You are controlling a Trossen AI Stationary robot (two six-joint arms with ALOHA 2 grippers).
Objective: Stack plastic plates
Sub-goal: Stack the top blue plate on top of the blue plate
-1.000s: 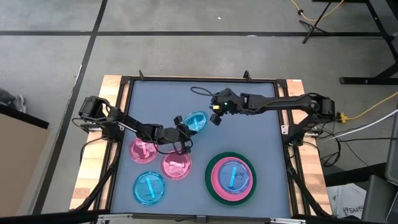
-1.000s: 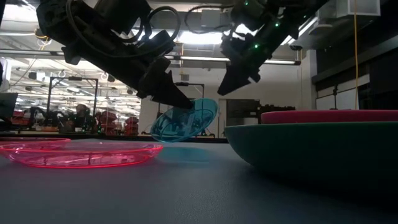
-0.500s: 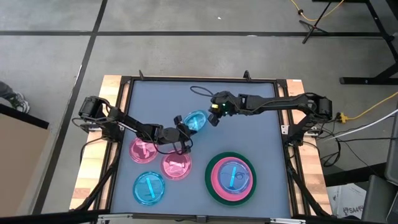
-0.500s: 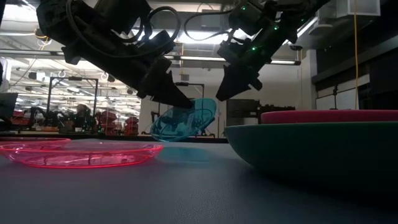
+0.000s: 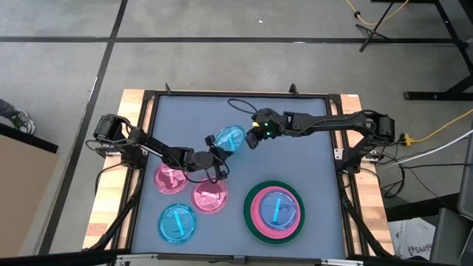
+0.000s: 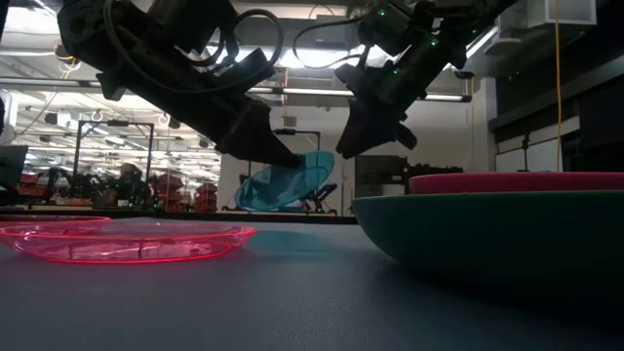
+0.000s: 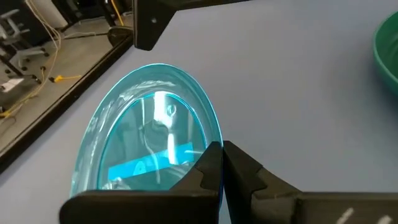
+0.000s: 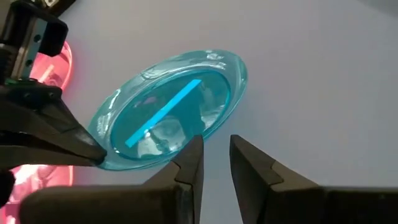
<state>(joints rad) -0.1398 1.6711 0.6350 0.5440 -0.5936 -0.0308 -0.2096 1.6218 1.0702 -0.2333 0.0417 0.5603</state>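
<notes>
A small translucent blue plate (image 5: 229, 138) stands tilted at the table's middle, and my left gripper (image 5: 216, 150) is shut on its rim. My right gripper (image 5: 253, 140) hovers at the plate's opposite, right rim, its fingers (image 8: 194, 155) a little apart with only bare table showing between them. At the near right a large green plate (image 5: 255, 225) carries a pink plate (image 5: 258, 214) and a small blue one (image 5: 276, 209). Two translucent pink plates (image 5: 171, 178) (image 5: 210, 196) and another blue plate (image 5: 177, 222) lie flat at the near left. My left gripper pinches the blue plate's rim (image 7: 213, 127) on its near-left side between its two fingers. The fingers come slanting down from the table's left. The plate stands tilted, its held side raised; whether its low rim (image 6: 244, 205) rests on the table I cannot tell. My right gripper has one fingertip (image 8: 196, 142) at the plate's right rim, coming slanting down from the right; whether it touches I cannot tell.
The grey mat (image 5: 295, 162) is bare to the right of the blue plate and along the far side. A black cable loop (image 5: 235, 106) hangs from my right arm at the far middle. A raised black frame (image 5: 151, 111) edges the table.
My right gripper has rolled at the wrist and edged toward the blue plate's right rim. The blue plate has tipped flatter in my left gripper's hold and shifted slightly toward the far edge. The left gripper has stayed in place, still shut on the rim.
</notes>
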